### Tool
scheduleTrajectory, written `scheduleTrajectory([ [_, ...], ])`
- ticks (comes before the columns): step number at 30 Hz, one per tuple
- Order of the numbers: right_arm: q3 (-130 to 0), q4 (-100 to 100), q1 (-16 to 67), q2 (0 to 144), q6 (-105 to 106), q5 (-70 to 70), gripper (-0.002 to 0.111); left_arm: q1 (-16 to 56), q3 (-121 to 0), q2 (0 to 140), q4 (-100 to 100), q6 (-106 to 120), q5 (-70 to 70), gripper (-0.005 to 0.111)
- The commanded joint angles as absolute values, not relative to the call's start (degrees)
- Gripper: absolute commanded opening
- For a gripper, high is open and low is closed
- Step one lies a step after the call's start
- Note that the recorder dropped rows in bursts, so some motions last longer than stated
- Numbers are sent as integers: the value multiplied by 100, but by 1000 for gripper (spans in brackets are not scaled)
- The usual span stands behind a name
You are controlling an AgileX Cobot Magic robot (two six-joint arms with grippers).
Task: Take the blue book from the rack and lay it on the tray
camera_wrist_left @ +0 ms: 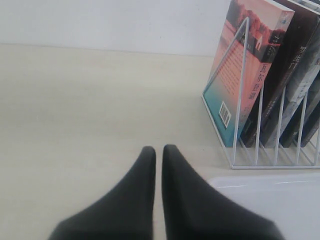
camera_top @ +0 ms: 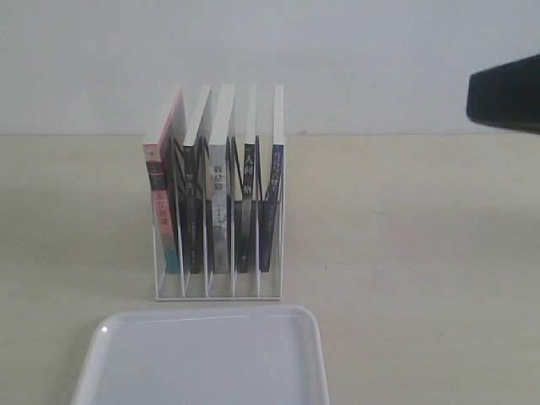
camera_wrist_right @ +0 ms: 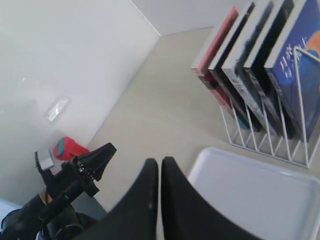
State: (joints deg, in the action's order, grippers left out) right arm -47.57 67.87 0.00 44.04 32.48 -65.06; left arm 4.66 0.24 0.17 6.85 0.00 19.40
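Note:
The blue book stands upright in the rightmost slot of the white wire rack; its deep blue cover with an orange crescent faces my right wrist camera. The white tray lies just in front of the rack, with nothing on it. My right gripper is shut on nothing, held high above the table, well to the right of the rack and tray. My left gripper is also shut and holds nothing, low over the table to the left of the rack, apart from it.
Several other books fill the remaining slots, with a pink-and-teal one at the far left. A black part of my right arm hangs at the upper right. A red object lies beyond the table edge near the left arm.

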Motion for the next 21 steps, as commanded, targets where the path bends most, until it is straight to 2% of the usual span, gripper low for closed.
scheduleTrajectory([
  [1,-4821,7037,-6,4104,3255,-6932,1,460,0,0,659,-36,1914,4],
  [6,-4731,7290,0,3605,3403,-6460,1,460,0,0,659,-36,1914,4],
  [12,-4654,7783,-6,3677,3981,-6101,1,460,0,0,659,-36,1914,4],
  [17,-3903,9345,-6,3657,5247,-5723,1,460,0,0,659,-36,1914,4],
  [21,-3447,9361,0,3667,5496,-5476,1,460,0,0,659,-36,1914,4],
])
